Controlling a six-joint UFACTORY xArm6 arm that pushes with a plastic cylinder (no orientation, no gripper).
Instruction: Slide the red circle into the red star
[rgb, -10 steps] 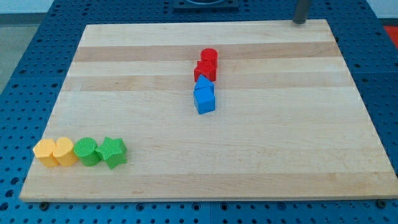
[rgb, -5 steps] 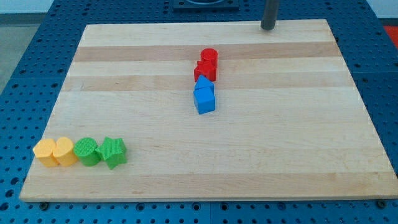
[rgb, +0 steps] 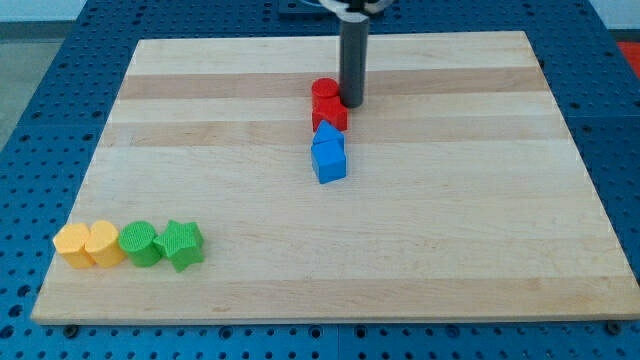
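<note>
Red circle (rgb: 324, 90): a short red cylinder standing upright on its flat base, round top face up, in the upper middle of the frame, slightly right of centre. Sits at the top end of a short column of blocks. Pressed against the red star (rgb: 330, 112) just below it, with no gap visible between the two. Red star: same glossy red, upright, points hard to make out from this angle, its upper edge partly merging with the circle's lower side. Placed a touch further toward the view's right than the circle.
</note>
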